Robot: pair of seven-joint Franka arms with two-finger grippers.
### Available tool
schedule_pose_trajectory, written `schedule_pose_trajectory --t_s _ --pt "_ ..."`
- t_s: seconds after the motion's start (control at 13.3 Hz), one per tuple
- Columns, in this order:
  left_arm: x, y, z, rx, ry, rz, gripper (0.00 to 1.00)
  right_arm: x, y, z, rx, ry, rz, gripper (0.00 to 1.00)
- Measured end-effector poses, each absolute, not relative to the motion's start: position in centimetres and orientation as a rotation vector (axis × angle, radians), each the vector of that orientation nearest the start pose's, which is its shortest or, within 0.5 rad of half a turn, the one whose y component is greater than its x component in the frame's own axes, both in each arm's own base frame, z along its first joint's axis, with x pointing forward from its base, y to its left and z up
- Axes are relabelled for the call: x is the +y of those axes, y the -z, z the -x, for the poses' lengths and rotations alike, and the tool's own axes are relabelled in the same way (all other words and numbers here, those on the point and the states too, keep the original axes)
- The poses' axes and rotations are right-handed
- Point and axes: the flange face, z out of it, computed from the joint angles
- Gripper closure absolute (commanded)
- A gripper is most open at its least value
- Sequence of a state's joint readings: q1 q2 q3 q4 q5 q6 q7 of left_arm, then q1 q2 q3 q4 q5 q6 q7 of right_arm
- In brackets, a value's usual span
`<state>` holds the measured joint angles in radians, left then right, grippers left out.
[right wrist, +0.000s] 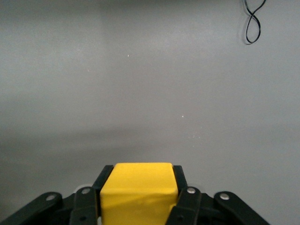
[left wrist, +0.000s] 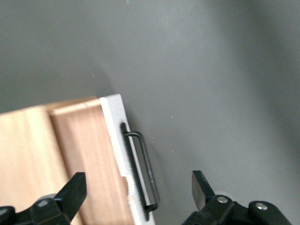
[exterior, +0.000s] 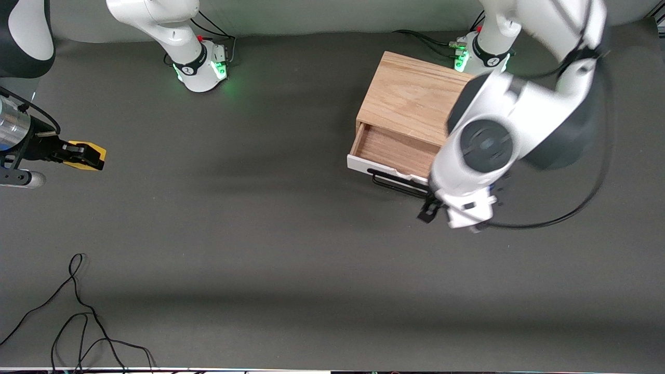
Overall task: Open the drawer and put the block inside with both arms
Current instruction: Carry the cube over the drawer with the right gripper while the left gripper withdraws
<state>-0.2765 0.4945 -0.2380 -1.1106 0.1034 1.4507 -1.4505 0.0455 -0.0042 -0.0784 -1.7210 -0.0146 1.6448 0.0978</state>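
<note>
The drawer [exterior: 393, 151] is pulled partly out of the light oak box [exterior: 410, 98], showing its wood interior, white front panel [left wrist: 119, 154] and black wire handle [exterior: 397, 184]. My left gripper [exterior: 431, 208] is open high above the drawer's front. In the left wrist view its fingers [left wrist: 75, 190] straddle the front panel and the handle [left wrist: 147, 173] without touching them. My right gripper [exterior: 78, 154] is shut on the yellow block [exterior: 89, 155] over the mat at the right arm's end of the table. The block [right wrist: 139, 190] fills the jaws in the right wrist view.
Loose black cables [exterior: 78, 311] lie on the grey mat near the front camera at the right arm's end; a loop of them shows in the right wrist view [right wrist: 253, 23]. The left arm's cable [exterior: 571, 208] hangs beside the box. The green-lit bases [exterior: 205, 70] stand along the robots' edge.
</note>
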Motion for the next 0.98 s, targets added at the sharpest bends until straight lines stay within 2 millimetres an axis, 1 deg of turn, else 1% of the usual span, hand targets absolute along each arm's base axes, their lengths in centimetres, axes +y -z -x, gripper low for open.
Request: schedule_pose_trajectory --t_s 0.08,0.15,0.23,0.3,0.38,0.45,0.53,0.6,0.68,0.75,0.83,0.98 --pt "-26.6 -55.2 -61.1 -1.316 -0.134 2.725 0.0 -1.7 -56.2 -55.3 0.196 -0.112 3.15 0.64" --pt "-24.2 -57.2 -60.8 -1.217 -0.146 2.771 0.0 -1.0 -56.3 -55.3 0.189 -0.11 3.151 0.64" --pt "-21.5 -58.9 -60.7 -1.112 -0.165 2.826 0.0 0.5 -56.3 -55.3 0.201 -0.108 3.151 0.64" --pt "-18.7 -60.4 -60.7 -1.021 -0.186 2.888 0.0 3.1 -56.4 -55.3 0.229 -0.104 3.153 0.64" --pt "-15.5 -61.5 -60.8 -0.923 -0.213 2.947 0.0 6.2 -56.5 -55.0 0.258 -0.098 3.154 0.64" --pt "-12.1 -62.3 -60.8 -0.802 -0.24 3.0 0.0 9.7 -56.6 -54.5 0.283 -0.093 3.155 0.64" --pt "-9.2 -62.9 -60.8 -0.657 -0.252 3.051 0.0 13.0 -56.6 -53.9 0.31 -0.09 3.149 0.64" --pt "-7.3 -63.4 -60.7 -0.489 -0.244 3.094 0.0 15.8 -56.6 -53.1 0.345 -0.09 3.135 0.64" --pt "-6.2 -63.9 -60.6 -0.317 -0.228 3.115 0.0 18.4 -56.7 -52.5 0.383 -0.082 3.121 0.64" --pt "-6.1 -64.0 -60.6 -0.181 -0.215 3.111 0.0 20.8 -56.6 -51.9 0.416 -0.067 3.111 0.64" --pt "-6.6 -64.1 -60.5 -0.079 -0.209 3.102 0.0 23.6 -56.3 -51.1 0.44 -0.056 3.107 0.64" --pt "-8.1 -64.1 -60.1 0.028 -0.206 3.086 0.0 29.8 -55.3 -49.5 0.491 -0.048 3.103 0.65"
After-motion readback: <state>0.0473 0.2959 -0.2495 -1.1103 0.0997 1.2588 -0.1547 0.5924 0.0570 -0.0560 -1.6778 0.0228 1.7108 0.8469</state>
